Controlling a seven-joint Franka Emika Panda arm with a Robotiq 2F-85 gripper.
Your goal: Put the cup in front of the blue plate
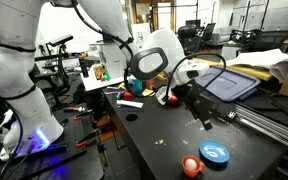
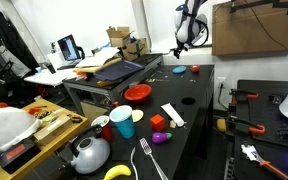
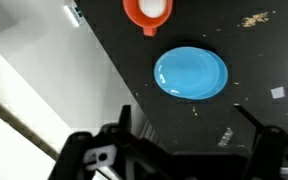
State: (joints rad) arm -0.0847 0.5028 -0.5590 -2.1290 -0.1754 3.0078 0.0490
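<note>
Gripper (image 3: 182,118) fingers (image 3: 124,115) are being held wide apart at the near edge of the wrist view, and nothing is being carried between them. This spread is being read as an idle, unloaded posture, since no object is lying within their reach. In an exterior view the gripper is being held raised above the black table (image 1: 154,140), apart from both task objects, presumably so that neither is being disturbed.

Beyond the fingers, the blue plate (image 3: 190,73) is being recorded as lying flat on the dark surface with nothing on it. Just past it and slightly to the left, the cup (image 3: 147,12) is being recorded as standing upright, mouth up, with a white object inside. A narrow strip of table is being seen between cup and plate, and no contact is being observed. The same close pairing is being confirmed in both exterior views.

The placement is being judged as essentially made, because the cup is resting unsupported just beside the plate. Whether that side counts as the plate's front is not being settled by these views. The cup is lying fairly near the table edge, and this is being noted as a hazard should it be nudged.

The red bowl (image 2: 137,93) is being noted well apart from the pair and is not being treated as part of the task.
</note>
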